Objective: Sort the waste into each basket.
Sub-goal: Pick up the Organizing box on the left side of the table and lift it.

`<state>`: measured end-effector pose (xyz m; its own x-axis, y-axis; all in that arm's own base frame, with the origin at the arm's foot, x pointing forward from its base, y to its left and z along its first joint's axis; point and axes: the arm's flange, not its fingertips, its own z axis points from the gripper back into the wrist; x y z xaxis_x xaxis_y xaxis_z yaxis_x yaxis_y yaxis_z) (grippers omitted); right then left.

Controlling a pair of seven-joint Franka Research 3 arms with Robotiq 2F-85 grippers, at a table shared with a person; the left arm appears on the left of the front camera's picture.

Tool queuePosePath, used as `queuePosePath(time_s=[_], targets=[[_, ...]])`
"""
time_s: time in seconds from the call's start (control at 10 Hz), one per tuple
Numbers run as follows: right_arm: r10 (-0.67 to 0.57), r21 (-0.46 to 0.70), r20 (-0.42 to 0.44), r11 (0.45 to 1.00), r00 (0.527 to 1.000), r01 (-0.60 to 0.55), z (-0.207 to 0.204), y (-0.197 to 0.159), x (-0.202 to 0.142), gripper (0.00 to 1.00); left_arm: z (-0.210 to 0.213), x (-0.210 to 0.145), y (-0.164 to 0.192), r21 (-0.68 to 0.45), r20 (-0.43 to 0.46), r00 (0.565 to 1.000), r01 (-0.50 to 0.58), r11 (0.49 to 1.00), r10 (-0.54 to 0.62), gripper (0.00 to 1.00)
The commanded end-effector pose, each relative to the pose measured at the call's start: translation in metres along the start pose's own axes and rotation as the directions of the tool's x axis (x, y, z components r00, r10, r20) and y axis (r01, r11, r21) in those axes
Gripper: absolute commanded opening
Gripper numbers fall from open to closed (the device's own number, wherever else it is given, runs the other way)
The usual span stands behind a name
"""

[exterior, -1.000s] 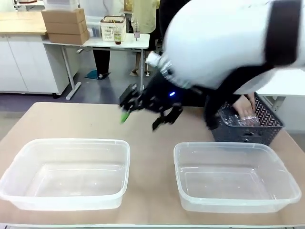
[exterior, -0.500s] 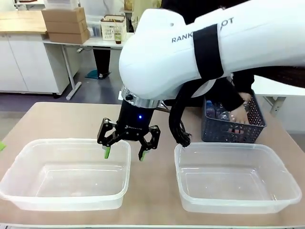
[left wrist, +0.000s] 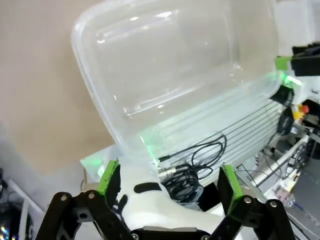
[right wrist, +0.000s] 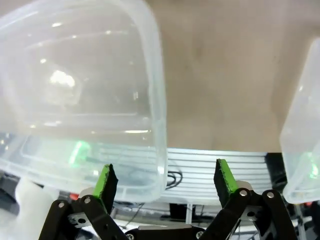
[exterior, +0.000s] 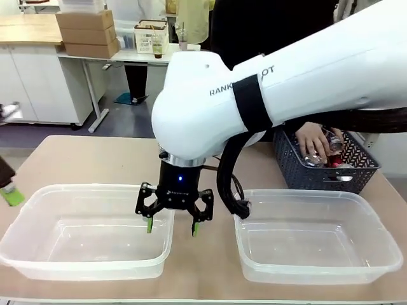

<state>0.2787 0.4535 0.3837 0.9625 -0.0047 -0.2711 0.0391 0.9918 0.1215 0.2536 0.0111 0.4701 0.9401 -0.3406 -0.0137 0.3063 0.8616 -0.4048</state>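
From the front: on the bench (exterior: 203, 165), left basket (exterior: 89, 232) and right basket (exterior: 318, 238), both clear and empty. Waste (exterior: 331, 159), bottles and red cans, in the dark lattice basket (exterior: 318, 178) far right, under a person's hand (exterior: 311, 141). Right end effector (exterior: 172, 227) spread wide, empty, over the left basket's right rim. From the left wrist: left end effector (left wrist: 168, 184) wide apart, nothing held, beside the empty left basket. From the right wrist: fingers apart over the left basket's corner, right basket's edge off to one side.

Grey lettering on the white right arm (exterior: 305, 73) read "RANK" and, beyond a black band (exterior: 248, 105) that covered the middle letters, "OT". Nothing else in the scene could be read.
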Motion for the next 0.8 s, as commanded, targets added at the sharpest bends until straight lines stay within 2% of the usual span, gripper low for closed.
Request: queuePosePath(time_s=[0.0, 0.1, 0.4, 0.5, 0.7], targets=[[-0.069, 0.007, -0.006, 0.998, 0.998, 0.069, -0.003, 0.017, 0.01, 1.0, -0.112, -0.025, 0.006, 0.078, 0.003, 0.999, -0.043, 0.996, 0.043, 1.0], [-0.087, 0.01, -0.008, 0.996, 0.996, 0.087, -0.011, 0.017, 0.015, 1.0, -0.136, -0.026, 0.011, 0.154, 0.038, 0.999, -0.04, 0.987, 0.035, 1.0], [-0.11, 0.0, 0.012, 0.994, 0.994, 0.11, -0.016, 0.025, 0.022, 1.0, -0.173, -0.019, 0.036, 0.206, 0.139, 0.99, 0.002, 0.979, -0.031, 1.0], [-0.127, -0.007, 0.021, 0.992, 0.992, 0.127, -0.016, 0.023, 0.023, 1.0, -0.031, 0.062, 0.022, 0.136, 0.049, 0.999, -0.008, 0.991, 0.001, 1.0], [-0.129, 0.002, 0.02, 0.992, 0.991, 0.129, -0.014, 0.018, 0.025, 1.0, -0.031, 0.062, 0.022, 0.136, 0.049, 0.999, -0.008, 0.991, 0.001, 1.0]])
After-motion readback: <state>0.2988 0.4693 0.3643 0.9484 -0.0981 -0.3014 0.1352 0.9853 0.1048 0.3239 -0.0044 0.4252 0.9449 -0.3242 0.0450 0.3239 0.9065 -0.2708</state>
